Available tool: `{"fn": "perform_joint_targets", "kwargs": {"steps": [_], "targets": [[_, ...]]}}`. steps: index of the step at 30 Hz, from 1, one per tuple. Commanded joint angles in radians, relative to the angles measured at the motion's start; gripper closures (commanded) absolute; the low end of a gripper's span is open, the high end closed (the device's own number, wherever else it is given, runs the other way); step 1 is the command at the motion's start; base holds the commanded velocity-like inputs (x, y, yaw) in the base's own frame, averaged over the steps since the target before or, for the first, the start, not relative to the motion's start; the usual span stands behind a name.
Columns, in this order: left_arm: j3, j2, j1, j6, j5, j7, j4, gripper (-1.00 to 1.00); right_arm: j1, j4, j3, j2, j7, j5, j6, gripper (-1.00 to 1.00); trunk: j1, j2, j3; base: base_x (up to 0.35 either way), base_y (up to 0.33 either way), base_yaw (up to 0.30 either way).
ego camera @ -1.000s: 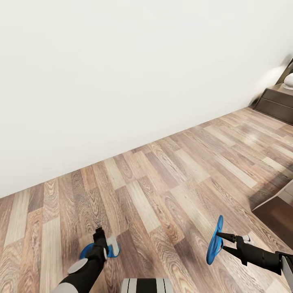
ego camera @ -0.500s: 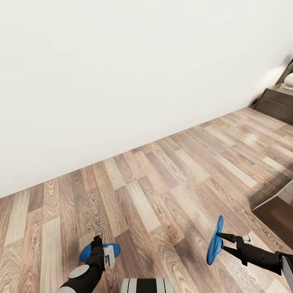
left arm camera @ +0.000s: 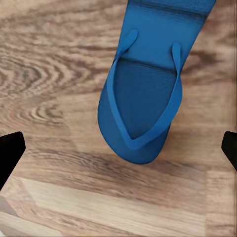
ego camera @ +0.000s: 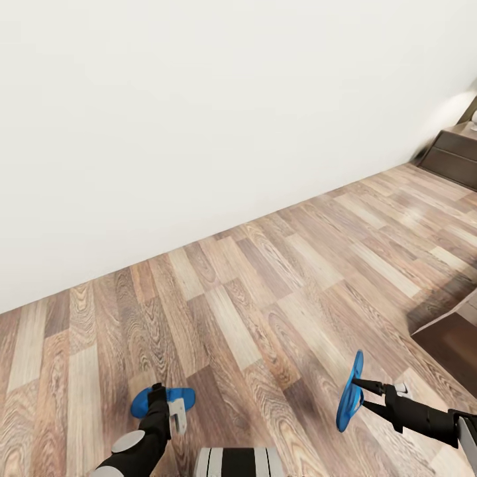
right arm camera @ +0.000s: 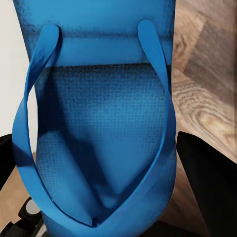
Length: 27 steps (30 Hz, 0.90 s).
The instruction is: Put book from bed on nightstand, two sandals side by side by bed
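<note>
One blue sandal (ego camera: 163, 400) lies flat on the wood floor, straps up, just below my left gripper (ego camera: 159, 393). That gripper is open. In the left wrist view its black fingertips (left arm camera: 10, 150) stand wide apart on either side of this sandal (left arm camera: 140, 94) and do not touch it. My right gripper (ego camera: 361, 392) is shut on the second blue sandal (ego camera: 349, 392) and holds it on edge above the floor. That sandal (right arm camera: 98, 123) sits between the dark fingers (right arm camera: 207, 192). The bed's dark brown frame corner (ego camera: 454, 338) is at the right edge. The book is out of view.
A long white wall (ego camera: 199, 119) runs across the back, and brown plank floor (ego camera: 278, 291) lies open between it and me. A dark brown nightstand (ego camera: 457, 154) stands against the wall at the far right. My base (ego camera: 238, 462) shows at the bottom.
The left arm has drawn back from its sandal, which now shows more on the floor. The camera has shifted slightly. The right gripper and its sandal have not moved.
</note>
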Motion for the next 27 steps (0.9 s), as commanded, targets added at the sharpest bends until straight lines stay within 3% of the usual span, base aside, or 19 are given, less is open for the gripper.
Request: {"fn": "perform_joint_targets", "kwargs": {"steps": [1, 17, 27], "targets": [[-0.004, 0.0, 0.0, 0.005, -0.01, -0.009, -0.002, -1.0, 0.0, 0.0, -0.001, 0.0, -0.002, -0.006, 0.008, 1.0, 0.0, -0.001, -0.005, 0.0, 0.0, 0.0], [-0.003, 0.001, 0.0, 0.005, -0.009, -0.009, -0.003, -1.0, 0.0, 0.0, -0.001, 0.0, 0.0, -0.006, 0.008, 1.0, 0.007, -0.004, -0.067, 0.0, 0.0, 0.0], [-0.002, 0.005, 0.0, 0.004, -0.009, -0.008, -0.004, -1.0, 0.0, 0.0, -0.001, 0.0, -0.001, -0.006, 0.008, 1.0, 0.007, -0.004, -0.067, 0.0, 0.0, 0.0]]}}
